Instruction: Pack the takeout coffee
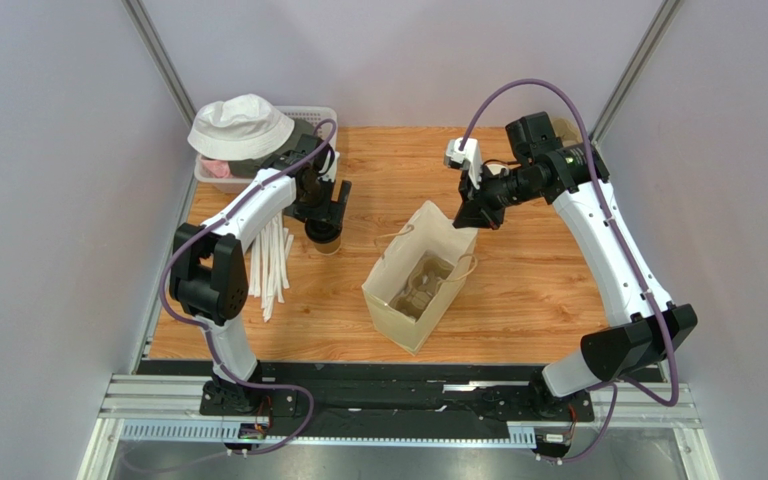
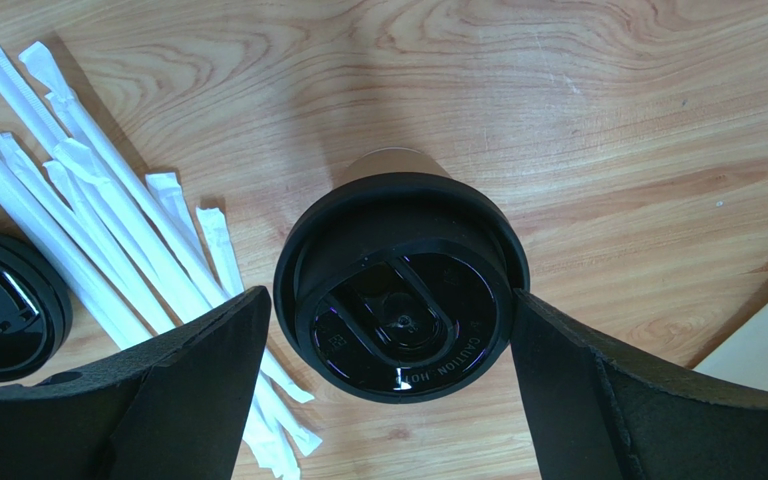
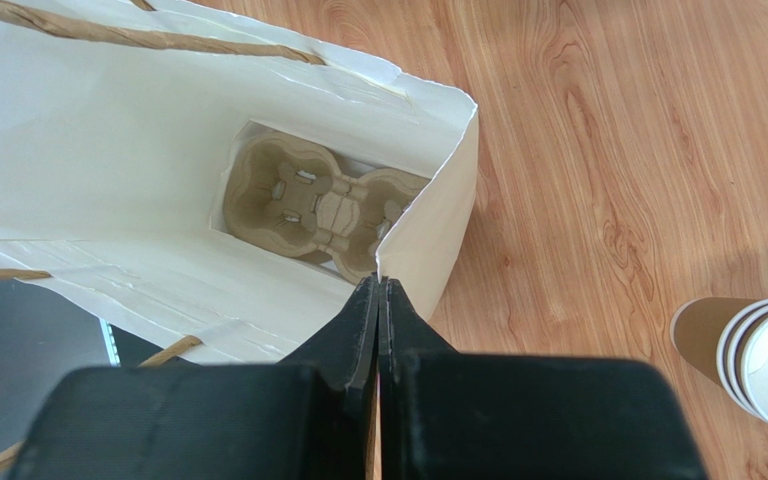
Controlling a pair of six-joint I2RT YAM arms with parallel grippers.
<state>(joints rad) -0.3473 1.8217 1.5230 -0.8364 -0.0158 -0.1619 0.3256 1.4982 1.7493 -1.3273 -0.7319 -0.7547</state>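
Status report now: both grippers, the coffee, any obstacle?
Left gripper open, astride the takeout coffee, lid on. Right gripper shut on paper bag rim, bag open. Wrapped straws lie close to the coffee.

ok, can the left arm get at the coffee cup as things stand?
Probably yes: the left end effector is open, with a finger on either side of the coffee cup and nothing between them. The straws lie off to one side.

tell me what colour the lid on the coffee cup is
Black. The lid sits on a tan cup; clearest in the left wrist view.
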